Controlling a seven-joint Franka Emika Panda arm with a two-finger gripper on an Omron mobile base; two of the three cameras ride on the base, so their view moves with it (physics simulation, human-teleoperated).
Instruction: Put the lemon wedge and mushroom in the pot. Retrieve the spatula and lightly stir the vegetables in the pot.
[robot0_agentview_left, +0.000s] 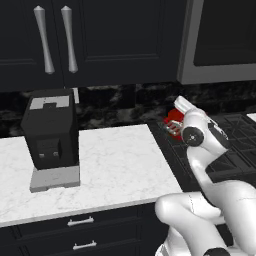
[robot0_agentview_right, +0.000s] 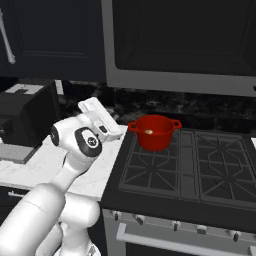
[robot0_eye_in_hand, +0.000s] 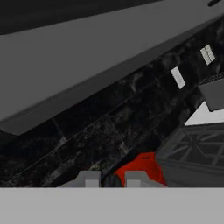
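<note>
- Bright red, the pot (robot0_agentview_right: 154, 132) is being seen on the back left burner of the dark stove (robot0_agentview_right: 200, 170), close to the marbled black backsplash (robot0_agentview_right: 210, 107).
- A small pale tan thing is being shown inside the pot; what it is cannot be told.
- The gripper (robot0_eye_in_hand: 113, 178) is being held just beside the pot, on its worktop side, tilted up toward the backsplash.
- The jaws are being kept clenched; nothing can be made out between the finger tips (robot0_eye_in_hand: 89, 178), and whether something thin is being grasped cannot be told.
- In the left base view a grey slotted shape, too unclear to be named, is being shown beside a red sliver of the pot behind the arm's wrist.
- A black coffee machine (robot0_agentview_left: 50, 135) is being carried by the white marble worktop (robot0_agentview_left: 120, 165), well apart from the pot.
</note>
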